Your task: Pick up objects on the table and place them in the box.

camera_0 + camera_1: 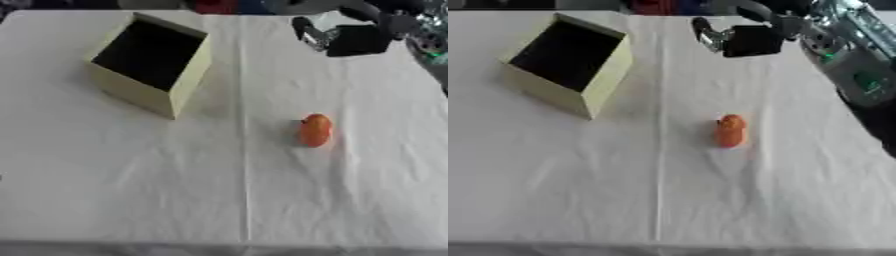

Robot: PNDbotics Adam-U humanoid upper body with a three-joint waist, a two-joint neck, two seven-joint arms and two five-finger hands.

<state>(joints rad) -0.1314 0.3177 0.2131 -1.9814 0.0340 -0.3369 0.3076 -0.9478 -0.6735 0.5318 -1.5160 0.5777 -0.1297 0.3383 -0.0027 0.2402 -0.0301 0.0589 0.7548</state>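
A small orange round object (315,130) lies on the white cloth right of the table's middle. A cream box (131,92), turned corner-on, stands at the back left with its top open and its inside dark. My right hand (752,40) comes in from the upper right and hovers over the table's far side. Its black palm faces down, its fingers (704,34) point left, relaxed, and it holds nothing. It is well behind the orange object and to the right of the box. My left hand does not show.
The white tablecloth (175,190) covers the whole table, and its front edge runs along the bottom of the view. My right forearm (855,70), silver with green lights, crosses the upper right corner. Red and blue shapes (219,6) sit beyond the far edge.
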